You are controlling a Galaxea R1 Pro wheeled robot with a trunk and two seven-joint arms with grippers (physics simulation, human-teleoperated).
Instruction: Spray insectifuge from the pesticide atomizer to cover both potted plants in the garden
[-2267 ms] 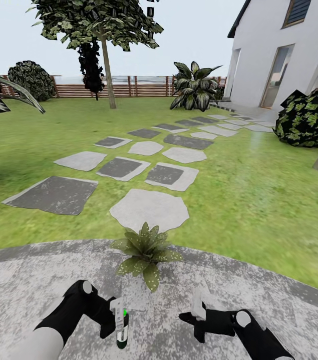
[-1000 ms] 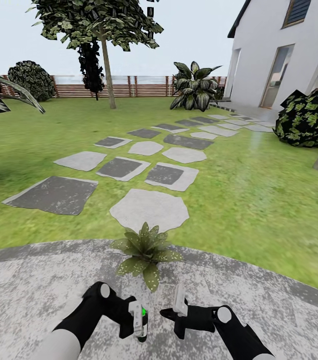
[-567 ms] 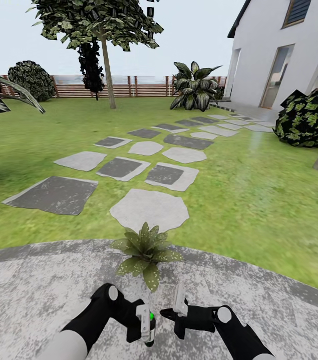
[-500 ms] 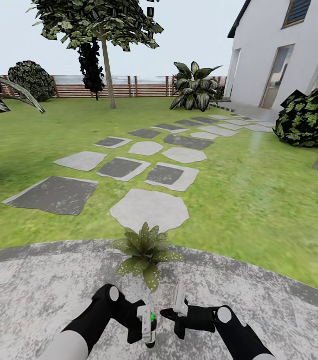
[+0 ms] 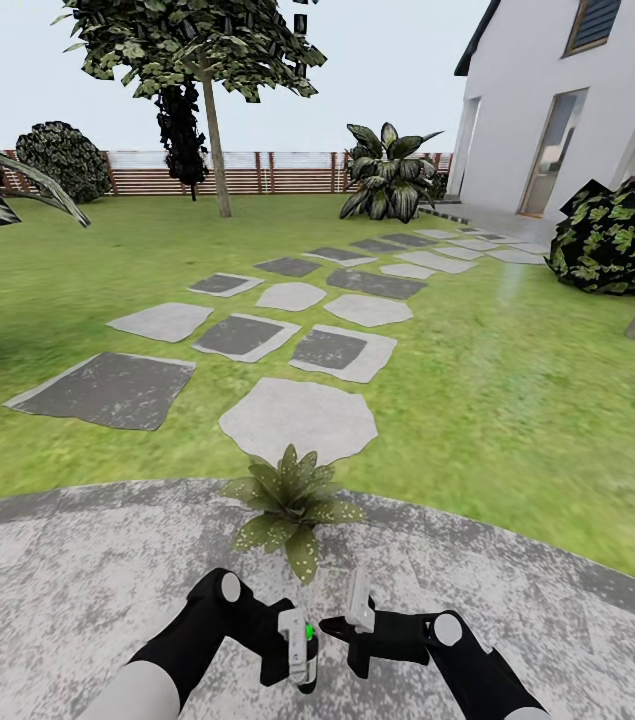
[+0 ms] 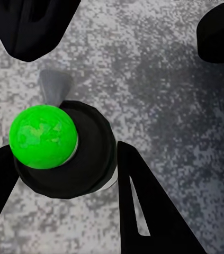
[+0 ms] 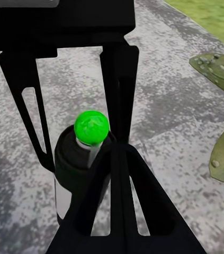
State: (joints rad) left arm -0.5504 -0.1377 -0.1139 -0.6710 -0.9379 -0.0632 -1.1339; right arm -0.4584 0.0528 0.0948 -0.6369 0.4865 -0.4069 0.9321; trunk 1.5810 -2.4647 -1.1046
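Left tool [image 5: 300, 655] is clamped on the pesticide atomizer [image 5: 302, 650], held upright over mottled grey paving [image 5: 77, 580]; right tool [image 5: 355, 618] stands shut just beside it. Advise aiming the green-capped nozzle [image 6: 43, 136] squarely at the potted plant [image 5: 290, 505] ahead. Bottle dark, smooth, cylindrical; leaves broad, pointed, speckled.
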